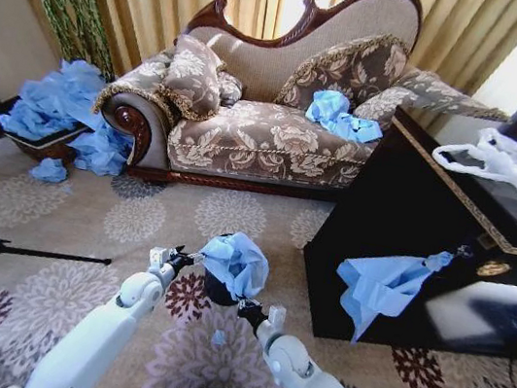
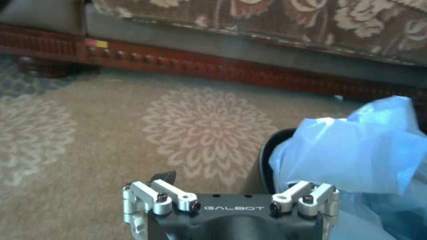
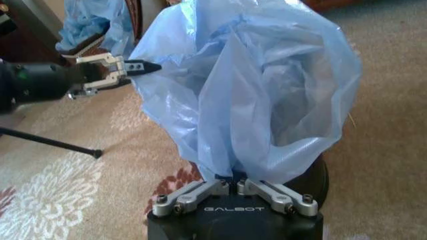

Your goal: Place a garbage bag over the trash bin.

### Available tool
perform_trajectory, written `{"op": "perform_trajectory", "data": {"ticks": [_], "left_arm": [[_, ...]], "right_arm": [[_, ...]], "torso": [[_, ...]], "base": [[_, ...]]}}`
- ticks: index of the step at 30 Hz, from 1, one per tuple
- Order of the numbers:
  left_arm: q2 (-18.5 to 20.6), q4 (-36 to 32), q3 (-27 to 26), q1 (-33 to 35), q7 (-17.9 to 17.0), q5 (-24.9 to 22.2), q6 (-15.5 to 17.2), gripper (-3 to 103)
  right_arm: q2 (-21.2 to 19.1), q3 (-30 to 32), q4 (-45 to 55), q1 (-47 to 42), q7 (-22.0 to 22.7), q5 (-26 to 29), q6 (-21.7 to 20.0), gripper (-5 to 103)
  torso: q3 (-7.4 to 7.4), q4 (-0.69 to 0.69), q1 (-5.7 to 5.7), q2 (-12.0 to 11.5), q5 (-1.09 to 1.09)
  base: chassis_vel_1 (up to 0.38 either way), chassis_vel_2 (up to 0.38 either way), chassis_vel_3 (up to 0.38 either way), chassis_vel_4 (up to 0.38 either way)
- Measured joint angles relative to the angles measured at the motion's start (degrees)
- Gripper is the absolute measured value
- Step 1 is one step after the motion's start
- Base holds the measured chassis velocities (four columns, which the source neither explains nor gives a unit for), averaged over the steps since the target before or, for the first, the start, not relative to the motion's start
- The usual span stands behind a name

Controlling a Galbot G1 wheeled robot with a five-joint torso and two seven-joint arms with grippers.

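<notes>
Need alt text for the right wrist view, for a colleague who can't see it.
The right gripper, shut, pinches the bottom of the light-blue garbage bag, which billows up over the black trash bin. The left gripper reaches the bag's far side, above floral carpet.

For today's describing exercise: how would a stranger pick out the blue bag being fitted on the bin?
Start at the sofa, then drop to the flowered carpet before it. There the garbage bag billows over the black trash bin, between both grippers. The other blue bags lie heaped or draped elsewhere.
</notes>
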Motion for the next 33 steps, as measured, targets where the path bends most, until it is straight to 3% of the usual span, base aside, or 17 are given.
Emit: {"op": "perform_trajectory", "data": {"ticks": [3, 4, 6, 7, 9, 13, 14, 16, 18, 25, 28, 30, 33], "left_arm": [[-0.16, 0.11, 0.04, -0.17, -2.15, -0.37, -0.07, 102], [-0.26, 0.43, 0.05, -0.46, -3.88, -0.89, -0.43, 92], [-0.28, 0.6, 0.03, -0.56, -4.26, -1.08, -0.56, 92], [-0.29, 0.94, -0.1, -0.71, -4.49, -1.27, -0.77, 81], [-0.31, 1.07, -0.19, -0.78, -4.51, -1.37, -0.97, 81], [-0.55, 0.54, -0.29, -0.7, -4.88, -1.56, -1.48, 59], [-0.55, 0.54, -0.29, -0.7, -4.88, -1.56, -1.48, 59], [-0.6, 0.2, -0.33, -0.69, -5.66, -1.9, -1.82, 49], [-0.6, 0.2, -0.36, -0.73, -5.91, -1.98, -2.03, 49], [-0.57, 0.79, -1.36, -0.75, -7.65, -2.34, -2.45, 16], [-0.55, 1.15, -1.43, -0.68, -7.82, -2.26, -2.44, 11], [-0.67, 1.55, -1.42, -0.66, -7.86, -2.13, -2.43, 2], [-0.98, 2.3, -1.12, -0.8, -7.75, -2.08, -2.43, 1]], "right_arm": [[0.52, -0.03, -0.62, 0.1, -0.02, -0.58, 0.23, 0], [0.73, -0.04, -0.8, 0.12, -0.02, -0.94, 0.39, 0], [0.75, -0.06, -0.8, 0.12, -0.02, -1.04, 0.44, 0], [0.71, -0.07, -0.69, 0.1, -0.01, -1.12, 0.51, 0], [0.66, -0.07, -0.54, 0.07, 0.03, -1.14, 0.51, 0], [0.42, -0.09, -0.07, -0.13, 0.2, -1.39, 0.51, 0], [0.42, -0.09, -0.07, -0.13, 0.2, -1.39, 0.51, 0], [0.41, -0.11, 0.15, -0.28, 0.3, -1.65, 0.51, 0], [0.42, -0.12, 0.23, -0.34, 0.33, -1.78, 0.51, 0], [0.4, -0.51, 1.11, -0.86, 0.91, -2.57, 0.46, 0], [0.42, -0.5, 0.84, -0.84, 0.99, -2.61, 0.45, 0], [0.56, -0.31, 0.09, -0.72, 1.01, -2.61, 0.45, 0], [0.68, -0.21, -0.53, -0.5, 0.99, -2.57, 0.45, 0]], "torso": [[0.0, 0.0, 0.0, 0.0, 0.0], [0.0, 0.0, 0.0, 0.0, 0.0], [0.0, 0.0, 0.0, 0.0, 0.0], [0.0, -0.01, 0.0, 0.0, -0.01], [0.0, 0.0, 0.0, 0.0, 0.0], [0.0, -0.01, 0.0, 0.0, 0.0], [0.0, -0.01, 0.0, 0.0, 0.0], [0.0, -0.01, 0.0, 0.0, 0.0], [0.0, 0.0, 0.0, 0.0, 0.0], [0.0, 0.0, 0.0, 0.0, 0.0], [0.0, 0.0, 0.0, 0.0, -0.01], [0.0, 0.0, 0.0, 0.0, 0.0], [0.0, 0.0, 0.0, 0.0, 0.0]], "base": [[0.0, 0.0, 0.0, 0.0], [0.0, 0.0, 0.0, 0.0], [0.0, 0.0, 0.0, 0.0], [0.0, 0.0, 0.0, 0.0], [0.0, 0.0, 0.0, 0.0], [0.0, 0.0, 0.0, 0.0], [0.0, 0.0, 0.0, 0.0], [0.0, 0.0, 0.0, 0.0], [0.0, 0.0, 0.0, 0.0], [0.0, 0.0, 0.0, 0.0], [0.0, 0.0, 0.0, 0.0], [0.0, 0.0, 0.0, 0.0], [0.0, 0.0, 0.0, 0.0]]}}
